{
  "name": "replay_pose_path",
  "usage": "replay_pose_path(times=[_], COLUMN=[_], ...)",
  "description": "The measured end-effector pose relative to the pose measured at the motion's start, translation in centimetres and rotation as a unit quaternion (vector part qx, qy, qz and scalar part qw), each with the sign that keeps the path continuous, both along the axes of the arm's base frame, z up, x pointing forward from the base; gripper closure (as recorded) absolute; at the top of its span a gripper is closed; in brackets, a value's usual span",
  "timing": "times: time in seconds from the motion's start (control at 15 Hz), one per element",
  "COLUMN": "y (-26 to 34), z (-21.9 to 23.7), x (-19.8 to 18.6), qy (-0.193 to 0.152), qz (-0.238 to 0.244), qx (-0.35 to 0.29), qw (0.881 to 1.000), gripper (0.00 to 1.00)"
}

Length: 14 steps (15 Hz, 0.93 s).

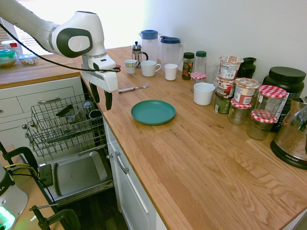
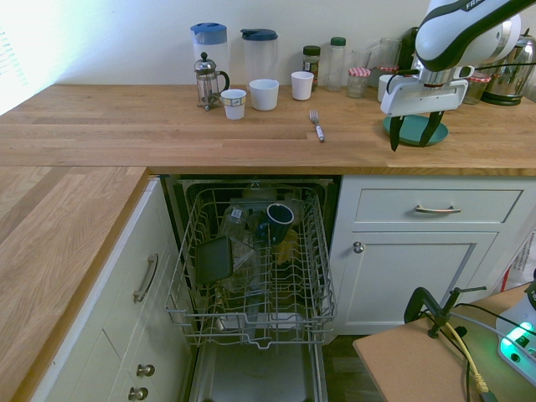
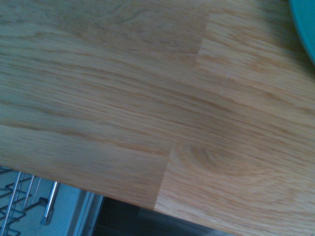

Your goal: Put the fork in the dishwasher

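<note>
The fork (image 1: 134,88) (image 2: 316,126) lies flat on the wooden counter, tines pointing toward the mugs at the back. My gripper (image 1: 102,98) (image 2: 412,138) hangs open and empty above the counter's front edge, between the fork and a teal plate (image 1: 153,112). It touches neither. The dishwasher (image 1: 79,172) (image 2: 251,368) stands open below the counter, its wire rack (image 1: 62,124) (image 2: 251,268) pulled out and holding a mug and a few other items. The wrist view shows bare wood, a sliver of the plate (image 3: 305,24) and a corner of the rack (image 3: 19,206).
Mugs (image 1: 149,68), a French press (image 1: 137,52) and two jugs (image 1: 149,43) line the back wall behind the fork. Jars and tubs (image 1: 240,96) crowd the counter's right end beside a kettle (image 1: 292,139). White cabinet drawers (image 2: 435,209) flank the dishwasher.
</note>
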State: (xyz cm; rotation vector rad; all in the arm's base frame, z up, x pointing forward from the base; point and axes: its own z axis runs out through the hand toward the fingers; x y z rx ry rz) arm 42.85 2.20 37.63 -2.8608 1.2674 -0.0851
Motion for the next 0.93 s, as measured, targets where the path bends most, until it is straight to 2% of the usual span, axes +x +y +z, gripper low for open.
replay_pose_path(times=[0.2, 0.33, 0.67, 0.93], y=[0.3, 1.1, 5.3, 9.6], z=[0.5, 2.2, 6.2, 5.7], x=[0.6, 2.2, 9.2, 15.0], qy=[-0.003, -0.009, -0.027, -0.038], qz=[-0.014, -0.034, -0.11, -0.155], qx=[0.007, 0.018, 0.039, 0.035], qw=[1.0, 0.999, 0.993, 0.987], gripper=[0.0, 0.0, 0.0, 0.0])
